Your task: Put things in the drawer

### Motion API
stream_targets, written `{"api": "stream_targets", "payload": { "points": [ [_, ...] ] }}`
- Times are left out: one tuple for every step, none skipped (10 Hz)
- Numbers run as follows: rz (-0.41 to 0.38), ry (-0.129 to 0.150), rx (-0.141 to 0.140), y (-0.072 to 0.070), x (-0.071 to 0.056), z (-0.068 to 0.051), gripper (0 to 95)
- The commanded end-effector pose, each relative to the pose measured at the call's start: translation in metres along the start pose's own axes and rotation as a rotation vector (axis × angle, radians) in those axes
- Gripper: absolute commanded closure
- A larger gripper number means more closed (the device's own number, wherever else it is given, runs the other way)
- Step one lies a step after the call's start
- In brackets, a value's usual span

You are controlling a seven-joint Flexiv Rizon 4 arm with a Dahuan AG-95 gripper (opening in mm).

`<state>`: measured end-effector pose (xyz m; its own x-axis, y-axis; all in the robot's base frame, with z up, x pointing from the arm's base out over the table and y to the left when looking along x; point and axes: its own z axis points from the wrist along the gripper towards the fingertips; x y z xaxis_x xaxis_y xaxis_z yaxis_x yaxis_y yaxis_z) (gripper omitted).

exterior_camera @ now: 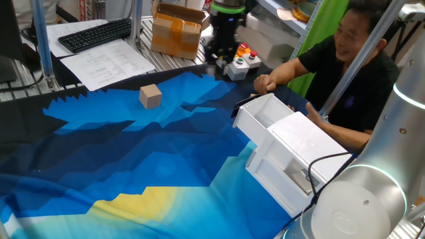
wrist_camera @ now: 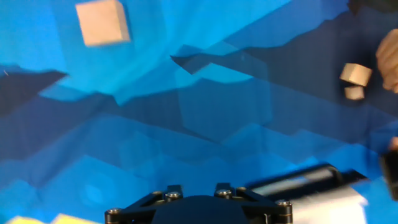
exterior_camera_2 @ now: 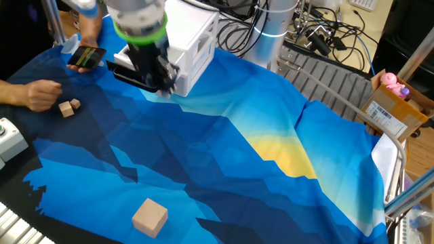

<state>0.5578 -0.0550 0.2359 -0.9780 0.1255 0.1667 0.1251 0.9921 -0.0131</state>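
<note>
Tan wooden cube (exterior_camera: 151, 95) resting flat on the blue-covered worktop, alone, well apart from 2 smaller tan pieces (exterior_camera_2: 68, 107) lying together, white drawer (exterior_camera: 265, 117) pulled open from its glossy white cabinet (exterior_camera: 302, 159), nothing visible inside

Robot arm w/ green ring at wrist hangs over the worktop (exterior_camera_2: 224, 169), pincer (exterior_camera_2: 165, 85) pointing down, just in front of the white cabinet (exterior_camera_2: 193, 41). Fingers blurred; can't tell if apart or closed. Nothing seen held.
</note>
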Motion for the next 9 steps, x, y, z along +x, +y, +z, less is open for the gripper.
{"api": "stream_targets", "payload": {
  "points": [
    [0.001,0.006,-0.007,0.022,-0.031,0.009,57.0],
    [0.003,-0.001,-0.007,0.032,-0.044,0.014,57.0],
    [0.007,-0.014,-0.01,0.04,-0.055,0.02,57.0],
    [0.014,-0.034,-0.014,0.046,-0.062,0.027,57.0],
    [0.017,-0.044,-0.015,0.05,-0.065,0.032,57.0],
    [0.019,-0.056,-0.019,0.056,-0.073,0.041,38.0],
    [0.017,-0.055,-0.024,0.06,-0.079,0.046,38.0],
    [0.018,-0.059,-0.032,0.064,-0.087,0.051,38.0],
    [0.02,-0.063,-0.032,0.066,-0.089,0.053,38.0]
  ]
}}
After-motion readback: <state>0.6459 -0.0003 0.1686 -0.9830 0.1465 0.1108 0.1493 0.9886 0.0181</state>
